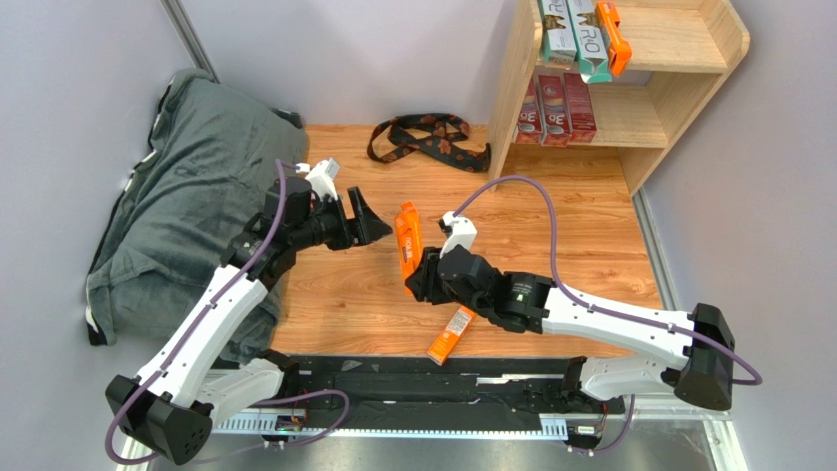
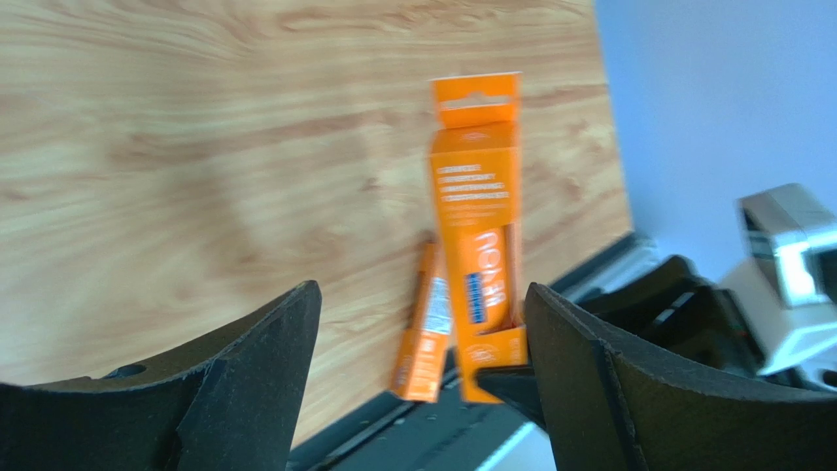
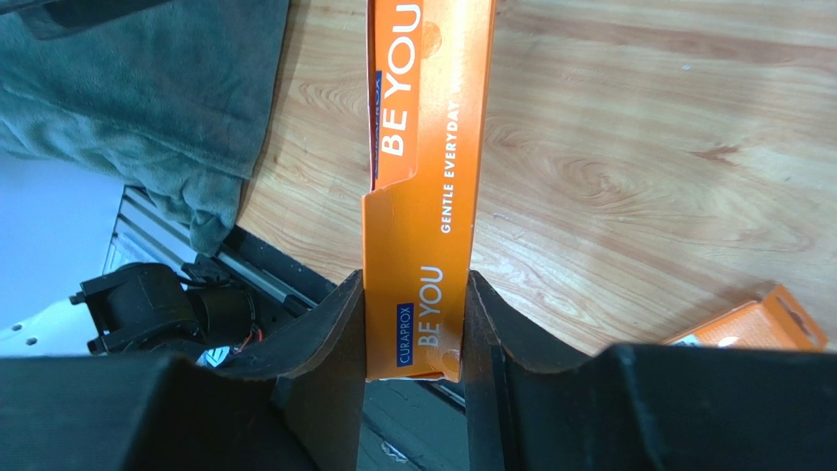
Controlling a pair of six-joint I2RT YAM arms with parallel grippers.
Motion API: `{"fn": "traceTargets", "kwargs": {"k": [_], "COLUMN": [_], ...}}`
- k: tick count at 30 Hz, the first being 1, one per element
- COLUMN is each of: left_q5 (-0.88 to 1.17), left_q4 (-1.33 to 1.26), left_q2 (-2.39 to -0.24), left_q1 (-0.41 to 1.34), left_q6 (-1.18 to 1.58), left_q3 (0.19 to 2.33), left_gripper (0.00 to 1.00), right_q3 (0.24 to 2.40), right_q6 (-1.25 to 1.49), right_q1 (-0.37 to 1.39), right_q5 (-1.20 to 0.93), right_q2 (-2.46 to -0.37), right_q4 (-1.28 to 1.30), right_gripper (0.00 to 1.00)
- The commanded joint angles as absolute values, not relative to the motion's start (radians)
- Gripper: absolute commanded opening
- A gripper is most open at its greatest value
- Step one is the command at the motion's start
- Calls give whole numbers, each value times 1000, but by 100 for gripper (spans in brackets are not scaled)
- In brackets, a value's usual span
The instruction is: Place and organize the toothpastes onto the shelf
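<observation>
My right gripper (image 1: 418, 280) (image 3: 415, 285) is shut on the lower end of an orange toothpaste box (image 1: 408, 240) (image 3: 424, 177) and holds it above the wooden table. My left gripper (image 1: 373, 221) (image 2: 422, 294) is open and empty, just left of that box, which shows between its jaws (image 2: 476, 216). A second orange box (image 1: 452, 334) (image 2: 424, 339) (image 3: 752, 326) lies flat near the front edge. The shelf (image 1: 680, 108) stands far right. Its top tier holds a silver-white box (image 1: 557, 29), a teal box (image 1: 587, 39) and an orange box (image 1: 615, 37). Three dark red boxes (image 1: 555, 113) stand on the lower tier.
A black-and-brown strap (image 1: 422, 137) lies at the back of the table, left of the shelf. A dark grey cloth bundle (image 1: 187, 186) fills the left side. A black rail (image 1: 422, 378) runs along the near edge.
</observation>
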State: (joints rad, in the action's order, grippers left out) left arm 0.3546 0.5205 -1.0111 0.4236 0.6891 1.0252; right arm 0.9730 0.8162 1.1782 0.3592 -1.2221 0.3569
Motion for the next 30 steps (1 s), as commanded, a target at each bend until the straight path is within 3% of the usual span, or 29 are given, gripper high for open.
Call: {"fn": "traceTargets", "kwargs": {"k": [1, 6, 13, 22, 30], "left_q5": [161, -61, -74, -34, -26], "left_q4": [715, 837, 842, 813, 805], "left_q2": [-1025, -1028, -1035, -1063, -1083], "left_q1": [419, 419, 419, 419, 419], "left_q6": [490, 427, 411, 411, 399], "left_q3": [1138, 1186, 1167, 1115, 1092], "left_gripper": [86, 86, 87, 87, 87], "right_q3": [989, 986, 1075, 1480, 1840], "right_q6": [798, 790, 721, 520, 352], "right_q1": [1160, 1143, 1117, 967, 726], "right_q5": [419, 428, 431, 425, 328], "right_q2": [-1147, -1114, -1097, -1150, -1259], "right_q4": [359, 391, 475, 663, 748], "right_gripper": [34, 34, 35, 35, 36]}}
